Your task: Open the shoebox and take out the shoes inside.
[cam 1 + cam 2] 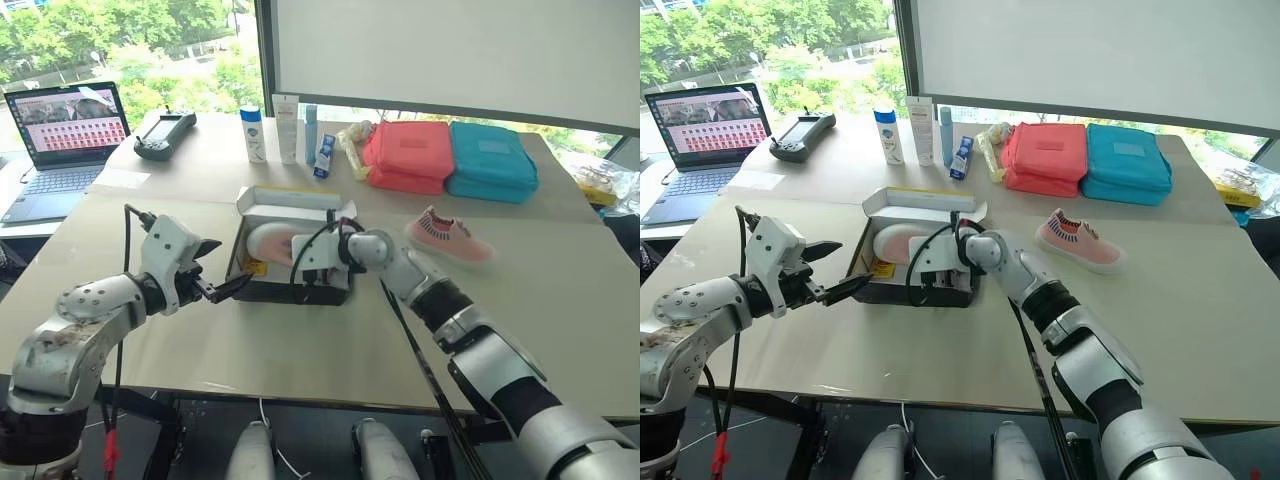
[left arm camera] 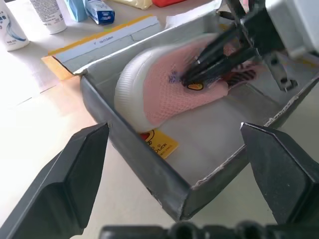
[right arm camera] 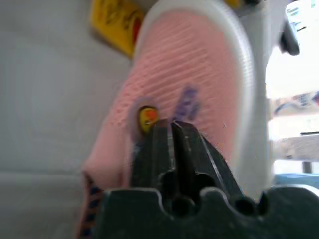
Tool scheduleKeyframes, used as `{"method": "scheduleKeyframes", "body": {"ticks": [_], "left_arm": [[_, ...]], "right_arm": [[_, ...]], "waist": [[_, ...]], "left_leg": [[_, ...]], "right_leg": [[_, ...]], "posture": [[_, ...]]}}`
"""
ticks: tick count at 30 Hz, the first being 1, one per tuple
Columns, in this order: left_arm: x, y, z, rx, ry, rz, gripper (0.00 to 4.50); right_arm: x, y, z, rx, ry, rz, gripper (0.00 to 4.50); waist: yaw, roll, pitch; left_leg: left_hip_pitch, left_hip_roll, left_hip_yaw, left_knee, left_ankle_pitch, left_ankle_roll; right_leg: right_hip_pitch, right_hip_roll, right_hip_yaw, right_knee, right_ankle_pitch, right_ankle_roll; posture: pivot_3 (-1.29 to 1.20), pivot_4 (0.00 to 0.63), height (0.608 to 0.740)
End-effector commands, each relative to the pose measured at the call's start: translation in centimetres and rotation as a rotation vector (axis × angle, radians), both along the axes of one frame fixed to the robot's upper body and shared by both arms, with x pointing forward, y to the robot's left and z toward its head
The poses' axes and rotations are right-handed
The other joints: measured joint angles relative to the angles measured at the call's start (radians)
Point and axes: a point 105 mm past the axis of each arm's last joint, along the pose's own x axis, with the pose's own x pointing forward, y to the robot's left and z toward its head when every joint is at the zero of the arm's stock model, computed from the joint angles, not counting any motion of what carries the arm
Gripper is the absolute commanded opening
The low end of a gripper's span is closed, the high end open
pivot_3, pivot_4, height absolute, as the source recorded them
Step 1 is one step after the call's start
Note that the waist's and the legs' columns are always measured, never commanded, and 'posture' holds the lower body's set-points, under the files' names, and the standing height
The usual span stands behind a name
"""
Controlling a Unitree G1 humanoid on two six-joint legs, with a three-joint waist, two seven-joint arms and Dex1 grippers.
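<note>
Shoebox (image 1: 290,285) open on table (image 1: 300,350), centre, lid folded back toward 12 o'clock. One pink shoe (image 2: 169,84) inside box. Right tool (image 2: 199,74) fingers together, pressed on its knit upper; grip not sure. Second shoe (image 1: 450,237) on table at 3 o'clock from box. Left tool (image 1: 215,270) fingers wide apart, just beside box at 9 o'clock, holding nothing.

Readable word "DUCK" on the yellow card (image 2: 158,143) in the shoebox (image 2: 149,169); otherwise only a small yellow-orange emblem and purple mark on the pink shoe (image 3: 184,84), illegible labels on the bottles (image 1: 254,133).
</note>
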Motion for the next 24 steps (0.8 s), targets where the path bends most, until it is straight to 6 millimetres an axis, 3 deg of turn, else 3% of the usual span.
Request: {"method": "scheduleKeyframes", "body": {"ticks": [1,6,9,14,18,21,24], "left_arm": [[-0.1,-0.1,1.1,0.012,-0.046,-0.003,4.5],[0.0,-0.2,1.1,0.011,-0.047,-0.007,4.5],[0.0,-0.2,1.1,0.011,-0.046,-0.01,4.5],[0.3,-0.5,1.0,0.008,-0.045,-0.022,4.5],[0.6,-0.6,1.1,0.008,-0.047,-0.029,4.5],[0.7,-0.7,1.1,0.009,-0.048,-0.033,4.5],[0.7,-0.7,1.2,0.01,-0.049,-0.036,4.5]], "right_arm": [[0.2,-0.5,0.0,-0.003,-0.001,-0.015,0.04],[0.3,-0.5,1.0,0.054,0.001,-0.022,0.04],[-0.6,0.1,3.6,0.238,0.16,-0.006,0.04],[-3.0,0.2,5.9,0.292,0.317,0.068,1.41],[-4.7,0.4,5.1,0.227,0.375,0.094,2.79],[-5.4,0.5,4.2,0.175,0.368,0.104,2.79],[-4.7,0.6,3.0,0.122,0.3,0.077,2.79]], "waist": [[0.0,0.0,0.0],[0.001,0.0,0.0],[0.002,0.0,0.0],[0.001,0.0,0.0],[0.001,0.0,0.0],[0.001,0.0,0.0],[-0.001,0.0,0.0]], "left_leg": [[0.0,0.0,0.0,0.0,0.0,0.0],[0.0,0.0,0.0,0.0,0.0,0.0],[0.0,0.0,0.0,0.0,0.0,0.0],[0.0,0.001,0.0,-0.001,0.0,0.0],[-0.001,0.001,0.0,-0.002,0.0,0.0],[-0.001,0.001,0.0,-0.002,0.0,0.0],[-0.001,0.001,0.0,-0.002,0.0,0.0]], "right_leg": [[0.0,0.0,0.0,0.0,0.0,0.0],[0.0,0.0,0.0,0.0,0.0,0.0],[0.0,0.0,0.0,0.0,0.0,0.0],[-0.001,0.0,0.0,0.0,0.0,0.0],[-0.002,0.001,0.0,0.0,-0.001,0.0],[-0.002,0.0,0.0,0.0,-0.001,0.0],[-0.002,0.0,0.0,-0.001,-0.001,0.0]], "posture": [[0.0,0.15,0.74],[0.0,0.15,0.74],[0.0,0.15,0.74],[0.0,0.15,0.74],[0.0,0.15,0.74],[0.0,0.15,0.74],[0.0,0.15,0.74]]}}
